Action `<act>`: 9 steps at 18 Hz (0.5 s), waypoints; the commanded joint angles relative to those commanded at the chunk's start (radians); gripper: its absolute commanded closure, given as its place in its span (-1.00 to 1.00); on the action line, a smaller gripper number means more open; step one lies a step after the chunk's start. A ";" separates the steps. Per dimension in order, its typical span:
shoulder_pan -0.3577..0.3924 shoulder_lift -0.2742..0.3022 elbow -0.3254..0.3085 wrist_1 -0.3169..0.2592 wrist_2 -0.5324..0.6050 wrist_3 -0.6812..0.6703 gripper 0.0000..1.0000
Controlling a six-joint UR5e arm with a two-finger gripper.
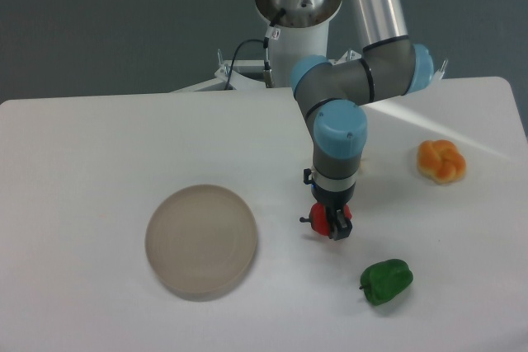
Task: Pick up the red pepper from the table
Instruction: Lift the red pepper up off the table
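The red pepper (318,218) is a small glossy red shape with a dark stem pointing left, near the middle of the white table (99,154). My gripper (332,227) points straight down and is shut on the red pepper, whose right half is hidden behind the black fingers. Whether the pepper still touches the table I cannot tell.
A round beige plate (201,241) lies to the left of the gripper. A green pepper (386,280) sits at the front right, close below the gripper. An orange knotted bun (440,161) rests at the right, and the arm's base stands at the table's back edge.
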State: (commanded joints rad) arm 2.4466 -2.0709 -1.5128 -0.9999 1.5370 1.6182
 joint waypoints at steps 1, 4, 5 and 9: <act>0.015 -0.003 0.035 -0.040 0.002 0.026 -0.10; 0.080 -0.012 0.121 -0.113 0.005 0.121 -0.10; 0.097 -0.017 0.146 -0.138 0.005 0.155 -0.10; 0.147 -0.049 0.229 -0.184 0.005 0.259 -0.10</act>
State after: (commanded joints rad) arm 2.5938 -2.1199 -1.2841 -1.1842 1.5417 1.8774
